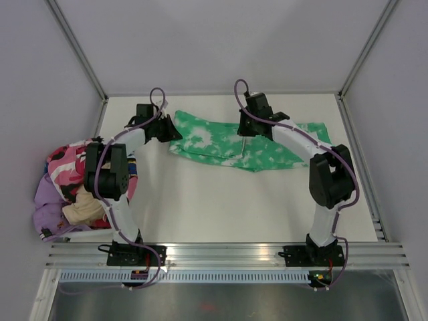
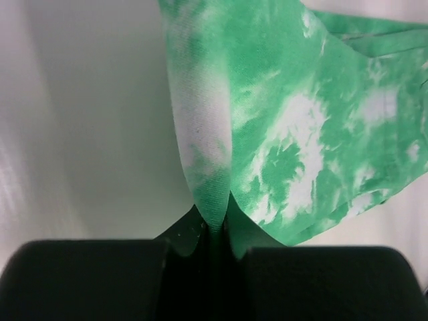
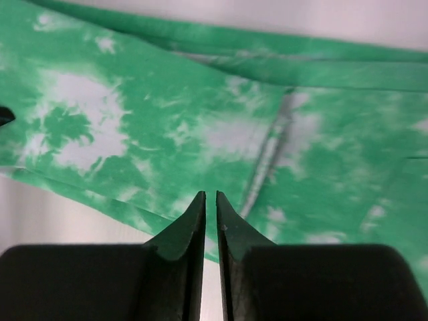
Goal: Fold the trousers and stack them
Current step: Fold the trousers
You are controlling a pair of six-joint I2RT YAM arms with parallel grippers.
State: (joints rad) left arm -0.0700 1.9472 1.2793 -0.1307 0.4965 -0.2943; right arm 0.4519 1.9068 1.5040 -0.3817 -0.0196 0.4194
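Observation:
The trousers point(image 1: 227, 144) lie stretched out fairly flat across the back of the white table, bright green with white mottling. My left gripper point(image 1: 175, 130) is at their left end. In the left wrist view it point(image 2: 215, 224) is shut on a pinched fold of the trousers point(image 2: 301, 120), which rises from between the fingers. My right gripper point(image 1: 239, 132) hangs over the middle of the cloth. In the right wrist view its jaws point(image 3: 209, 197) stand a narrow slit apart with nothing between them, well above the trousers point(image 3: 167, 134) near their front edge.
A pile of other clothes point(image 1: 73, 187), pink camouflage, purple and cream, lies at the table's left edge beside the left arm. Metal frame posts point(image 1: 80, 50) and grey walls close in the back and sides. A rail point(image 1: 227, 254) runs along the near edge.

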